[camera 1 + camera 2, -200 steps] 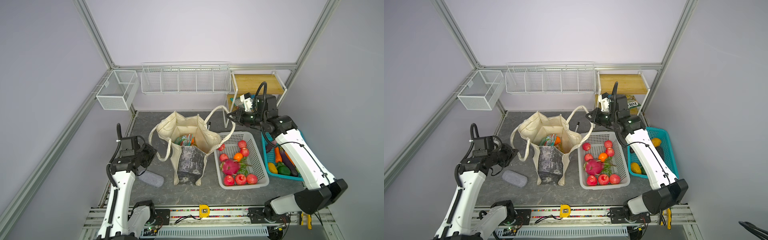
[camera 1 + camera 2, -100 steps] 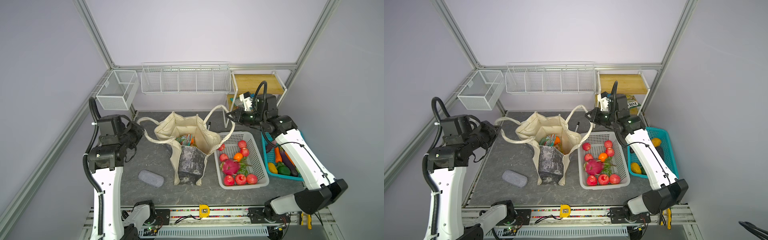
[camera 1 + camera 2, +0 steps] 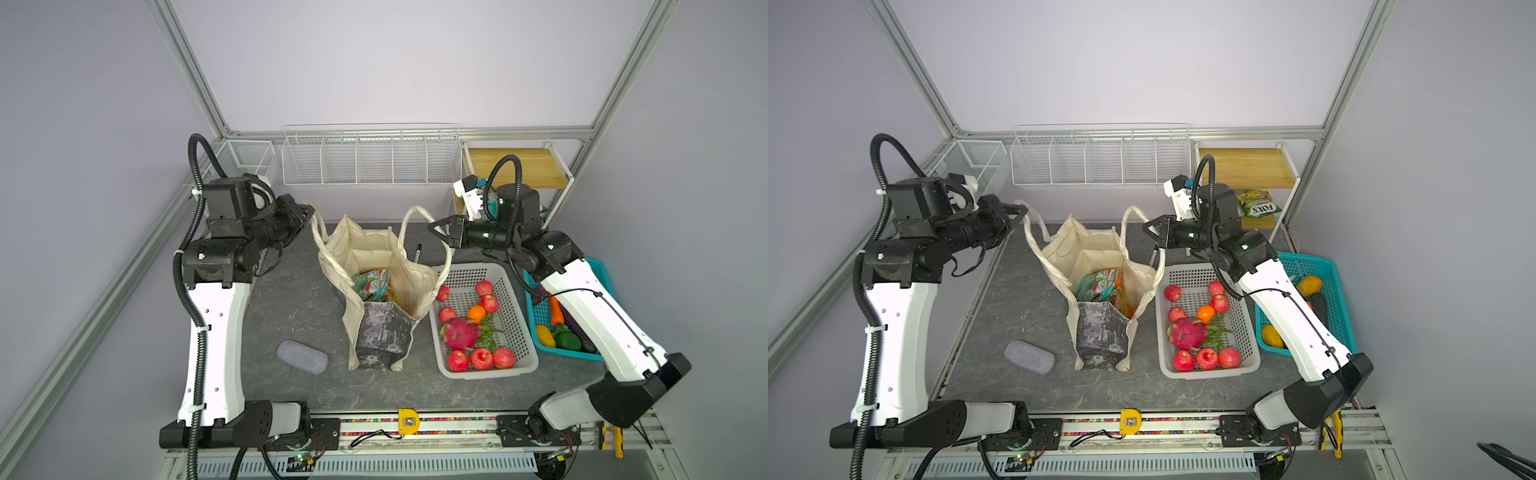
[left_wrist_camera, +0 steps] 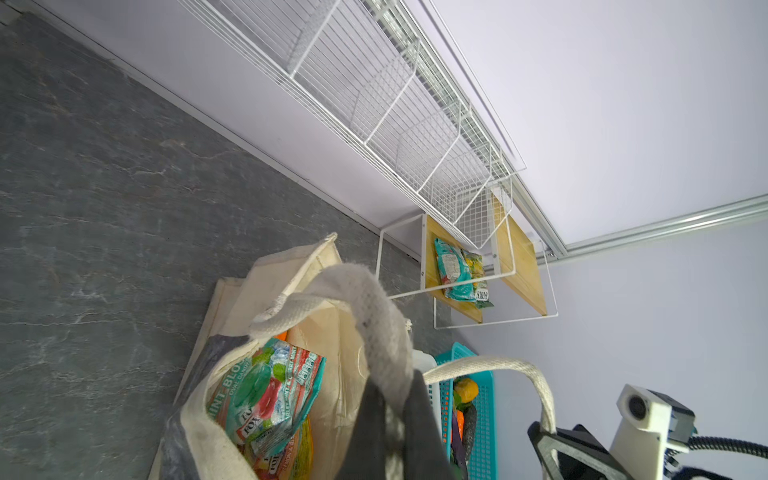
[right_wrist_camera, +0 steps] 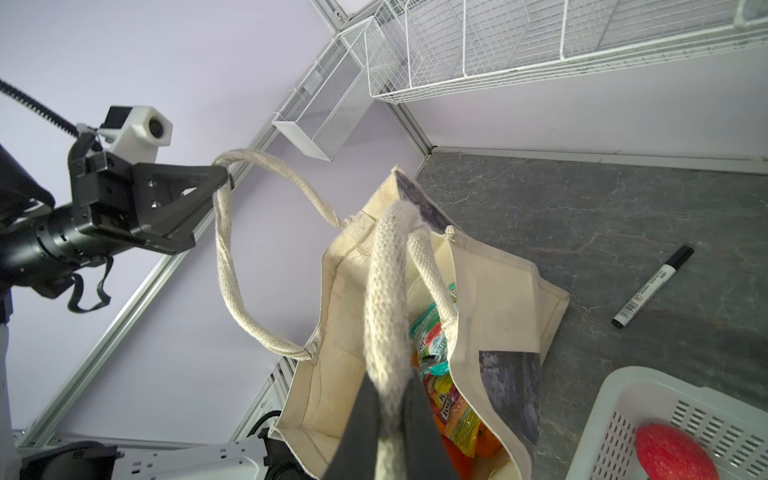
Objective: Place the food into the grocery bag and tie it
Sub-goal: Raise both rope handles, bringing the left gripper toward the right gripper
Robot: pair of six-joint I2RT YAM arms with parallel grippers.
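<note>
Two limp cream rope handles (image 5: 226, 257), the sensible hold on the soft, probably light cream canvas grocery bag (image 3: 365, 253) standing mid-tabletop (image 3: 291, 299), are each pinched, one in the closed left gripper (image 3: 308, 212), one in the closed right gripper (image 3: 434, 227).

We see a grey fabric case (image 3: 302, 362) lower centre-left, a black marker (image 3: 417, 252) mid-frame, wire rack (image 3: 370, 156) top centre.

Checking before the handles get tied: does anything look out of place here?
Two non-food strays: a black marker lies behind the grocery bag, and a grey fabric case lies to its front-left. Nothing looks spilled.
</note>
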